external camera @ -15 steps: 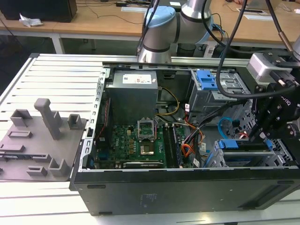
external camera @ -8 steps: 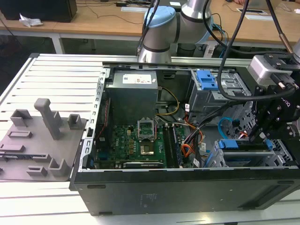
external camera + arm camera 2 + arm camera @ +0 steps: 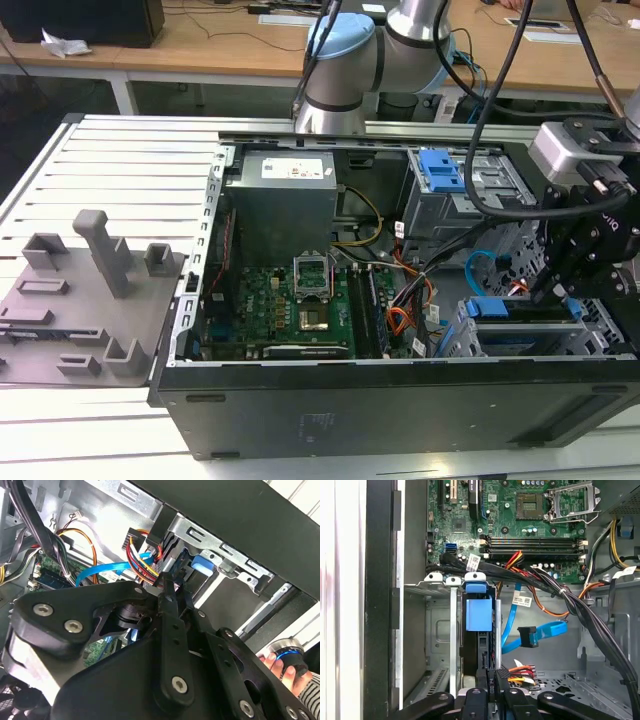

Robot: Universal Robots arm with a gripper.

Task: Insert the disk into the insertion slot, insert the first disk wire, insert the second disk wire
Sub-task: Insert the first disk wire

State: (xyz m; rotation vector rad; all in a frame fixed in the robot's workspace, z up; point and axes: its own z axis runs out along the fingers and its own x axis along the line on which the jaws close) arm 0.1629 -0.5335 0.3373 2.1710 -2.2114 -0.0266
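The disk sits in the insertion slot, lengthwise along the near wall of the case; jaws grip a wire plug.

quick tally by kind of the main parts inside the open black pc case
green motherboard: 1
grey box-shaped metal power supply: 1
metal drive cages: 2
disk in bright blue plastic carrier: 1
black wire connector in the black gripper: 1
total: 6
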